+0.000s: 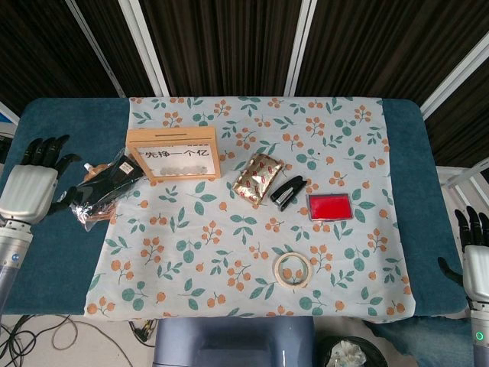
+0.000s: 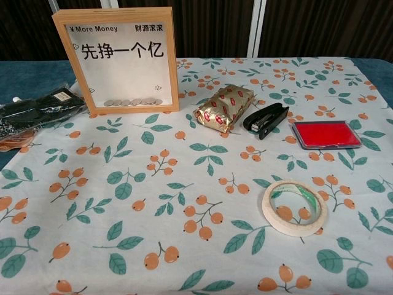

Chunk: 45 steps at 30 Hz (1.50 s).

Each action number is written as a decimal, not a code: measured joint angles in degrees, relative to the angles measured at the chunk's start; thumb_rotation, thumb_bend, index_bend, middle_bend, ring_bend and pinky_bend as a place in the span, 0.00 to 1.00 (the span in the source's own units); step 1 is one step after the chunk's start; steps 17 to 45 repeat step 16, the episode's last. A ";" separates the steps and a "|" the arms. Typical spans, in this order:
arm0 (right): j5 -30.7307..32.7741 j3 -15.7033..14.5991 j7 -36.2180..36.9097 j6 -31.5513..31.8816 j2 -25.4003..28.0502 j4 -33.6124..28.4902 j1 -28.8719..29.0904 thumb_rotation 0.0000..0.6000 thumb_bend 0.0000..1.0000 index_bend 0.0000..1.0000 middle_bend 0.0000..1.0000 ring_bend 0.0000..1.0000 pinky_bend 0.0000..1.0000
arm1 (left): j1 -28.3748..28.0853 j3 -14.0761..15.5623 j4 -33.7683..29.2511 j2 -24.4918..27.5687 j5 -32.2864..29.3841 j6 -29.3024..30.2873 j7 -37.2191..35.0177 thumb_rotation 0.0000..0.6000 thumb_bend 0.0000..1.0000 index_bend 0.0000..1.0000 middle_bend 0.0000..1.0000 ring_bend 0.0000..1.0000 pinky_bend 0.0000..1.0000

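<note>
Your left hand [image 1: 30,186] sits at the left edge of the head view, fingers spread, holding nothing, over bare blue table [image 1: 53,252]. Nearest thing: the black plastic-wrapped packet [image 1: 103,187], just right of it at mid-left, lying half on the floral cloth [image 1: 229,252]; its label is too small to read. Your right hand [image 1: 475,264] is at the lower right edge, off the table, fingers apart and empty.

Wooden frame box [image 2: 120,58] stands upright at upper left of the chest view, reads "¥ More Money" and "先挣一个亿", coins along its bottom. Touching or just beside the packet; can't tell which.

Centre row: gold-red foil pack [image 2: 224,107], black stapler [image 2: 265,118] just beside it, red stamp pad [image 2: 325,134] further right. Tape roll [image 2: 294,208] lies lower right, well apart. Lower left of the cloth is open room.
</note>
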 measured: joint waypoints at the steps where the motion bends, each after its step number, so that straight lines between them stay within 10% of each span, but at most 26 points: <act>1: -0.90 -0.40 0.43 0.04 0.30 -0.23 0.03 1.00 0.30 0.00 0.00 0.00 0.00 | 1.61 0.20 0.15 -0.76 1.15 1.08 0.42 1.00 0.37 0.25 0.00 0.00 0.00; 16: -7.18 -3.11 3.26 1.36 1.66 -1.04 0.32 1.00 0.30 0.00 0.00 0.00 0.00 | 15.97 -0.65 7.04 -10.76 10.12 6.00 3.19 1.00 0.37 0.19 0.00 0.00 0.00; 45: -7.18 -3.11 3.26 1.36 1.66 -1.04 0.32 1.00 0.30 0.00 0.00 0.00 0.00 | 15.97 -0.65 7.04 -10.76 10.12 6.00 3.19 1.00 0.37 0.19 0.00 0.00 0.00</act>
